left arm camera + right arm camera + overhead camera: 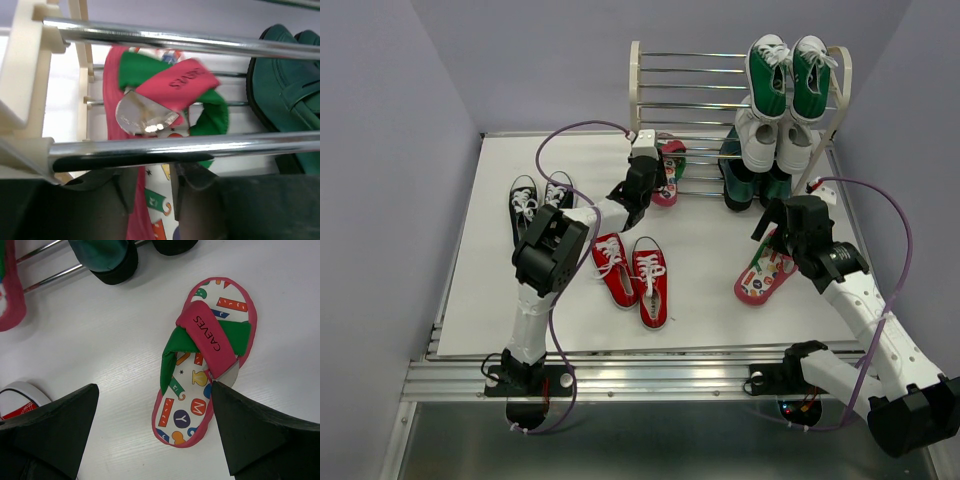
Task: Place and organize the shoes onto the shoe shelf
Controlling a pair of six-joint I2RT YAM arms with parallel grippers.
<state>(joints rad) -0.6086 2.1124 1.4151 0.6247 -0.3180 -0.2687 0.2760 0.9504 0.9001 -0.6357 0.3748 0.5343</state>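
Observation:
The shoe shelf [692,92] stands at the back. My left gripper [642,168] reaches into its lowest tier and is opening at the heel of a pink-red flip-flop [670,172]. In the left wrist view the fingers [125,195] are letting go of the patterned footbed [160,200] behind a silver rod [210,144]. My right gripper [790,225] hangs open over the second flip-flop [765,275], which lies flat on the table [200,380] between the open jaws [155,387]. Red sneakers [635,272] lie mid-table. Black sneakers [540,200] lie at the left.
Green sneakers [787,75] fill the shelf's top right, white sneakers [775,142] sit below them, and dark green shoes [752,182] at the bottom right, also in the left wrist view [285,90]. The cream side frame [25,75] is close on the left.

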